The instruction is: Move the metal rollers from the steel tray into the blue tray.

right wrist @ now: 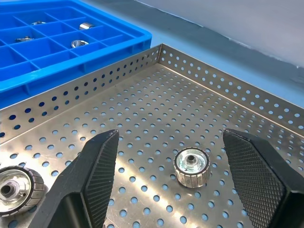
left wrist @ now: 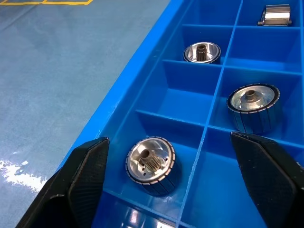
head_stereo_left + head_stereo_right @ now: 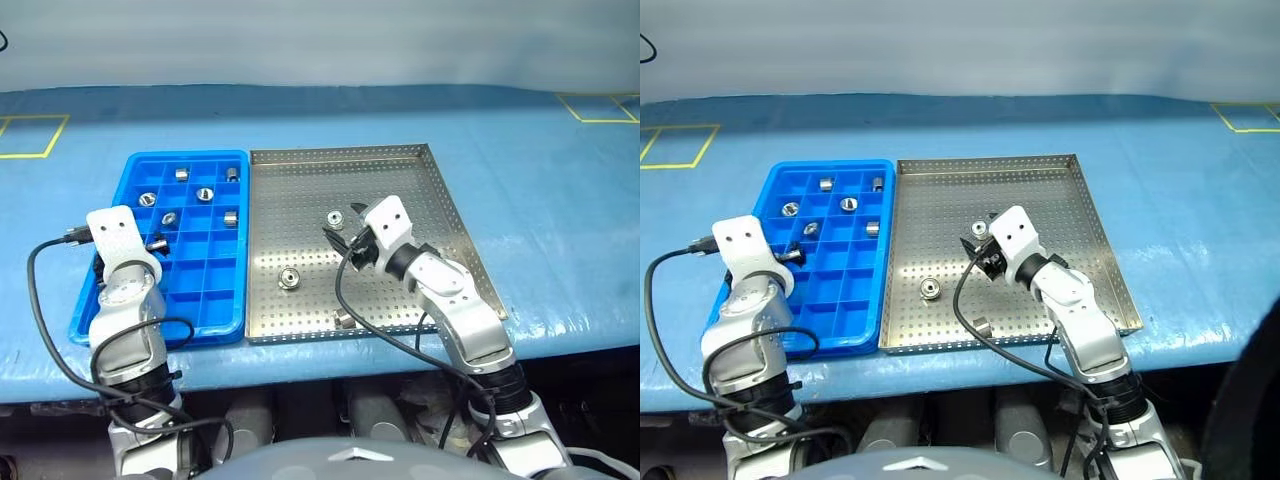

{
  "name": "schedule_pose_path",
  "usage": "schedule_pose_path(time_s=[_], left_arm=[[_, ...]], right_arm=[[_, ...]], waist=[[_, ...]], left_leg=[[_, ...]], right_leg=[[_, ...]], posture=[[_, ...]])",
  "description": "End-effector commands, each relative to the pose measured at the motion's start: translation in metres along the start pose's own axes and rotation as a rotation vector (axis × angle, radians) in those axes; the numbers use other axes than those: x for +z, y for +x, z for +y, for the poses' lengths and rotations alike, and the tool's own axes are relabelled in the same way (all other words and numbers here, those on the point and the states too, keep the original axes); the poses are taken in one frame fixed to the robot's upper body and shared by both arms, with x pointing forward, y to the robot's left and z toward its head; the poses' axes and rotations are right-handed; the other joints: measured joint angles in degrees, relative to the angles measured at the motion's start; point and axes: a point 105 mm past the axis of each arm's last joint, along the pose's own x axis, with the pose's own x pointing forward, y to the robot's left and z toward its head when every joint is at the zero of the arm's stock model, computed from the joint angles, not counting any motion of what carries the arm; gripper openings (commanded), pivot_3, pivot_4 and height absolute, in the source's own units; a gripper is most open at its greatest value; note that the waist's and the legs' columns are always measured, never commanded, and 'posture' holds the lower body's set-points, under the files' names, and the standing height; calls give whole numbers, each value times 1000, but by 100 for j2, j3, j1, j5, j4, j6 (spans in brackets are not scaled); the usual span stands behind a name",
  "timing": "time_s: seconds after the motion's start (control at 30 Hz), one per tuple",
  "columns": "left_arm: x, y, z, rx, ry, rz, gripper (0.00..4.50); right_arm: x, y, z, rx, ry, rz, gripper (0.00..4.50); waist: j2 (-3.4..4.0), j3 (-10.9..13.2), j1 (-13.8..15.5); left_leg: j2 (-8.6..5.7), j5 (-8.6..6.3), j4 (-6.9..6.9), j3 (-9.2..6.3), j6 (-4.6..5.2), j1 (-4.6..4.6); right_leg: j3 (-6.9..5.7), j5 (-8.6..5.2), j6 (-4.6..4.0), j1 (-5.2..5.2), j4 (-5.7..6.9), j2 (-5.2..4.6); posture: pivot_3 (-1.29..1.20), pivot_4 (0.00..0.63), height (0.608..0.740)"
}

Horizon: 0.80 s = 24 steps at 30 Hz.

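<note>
A: Where is the left claw (image 2: 168,183)?

B: Over the blue tray (image 3: 120,300), fingers spread wide and holding nothing. One roller (image 2: 150,166) lies in a compartment between its fingertips, nearer one finger; two more rollers (image 2: 253,107) sit in compartments just ahead.

A: And the right claw (image 1: 166,180)?

B: Over the steel tray (image 1: 142,95), also spread and empty. A roller (image 1: 191,166) stands on the perforated floor between its fingers, not touching either. Another roller (image 1: 14,189) lies just outside one finger. Both trays sit side by side on the blue bench (image 3: 540,200).
</note>
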Motion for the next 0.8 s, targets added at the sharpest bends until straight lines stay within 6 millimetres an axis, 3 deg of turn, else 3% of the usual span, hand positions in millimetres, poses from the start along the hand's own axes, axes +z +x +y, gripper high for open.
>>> schedule_pose_path(time_s=[0.03,0.17,0.27,0.43,0.57,0.8], left_arm=[[49,-24,-53,-339,-62,-203,4257],[55,-60,-107,-745,61,-243,4257],[33,-82,-129,-974,225,-168,4257],[-3,-101,-129,-1136,453,-38,4257],[-16,-94,-116,-1089,565,32,4257],[-32,-92,-120,-1091,615,105,4257]], right_arm=[[22,-10,-3,16,-16,-79,3661],[23,-23,1,71,-24,-77,3661],[17,-29,-7,33,-36,-44,3661],[13,-36,-14,-15,-38,-21,3661],[10,-36,-11,-27,-24,-15,3661],[11,-32,-9,-36,-20,-27,3661]], waist=[[-1,0,9],[0,0,-74],[1,0,-185],[6,2,-392],[5,2,-485],[5,2,-487]], left_leg=[[-1,0,0,0,1,-1],[-5,-5,0,3,8,-1],[-1,-6,-1,7,9,0],[10,-5,-5,13,7,7],[10,-3,-4,13,6,7],[5,-4,-3,14,7,7]], right_leg=[[0,0,0,0,-1,-2],[1,1,2,1,-4,-4],[2,0,1,-1,-3,-3],[13,-7,-6,-4,3,16],[16,-7,-2,-4,4,19],[22,-5,3,-3,-1,17]], posture=[[-138,150,740],[-169,150,740],[-196,150,740],[-228,150,740],[-231,150,740],[-237,150,740]])
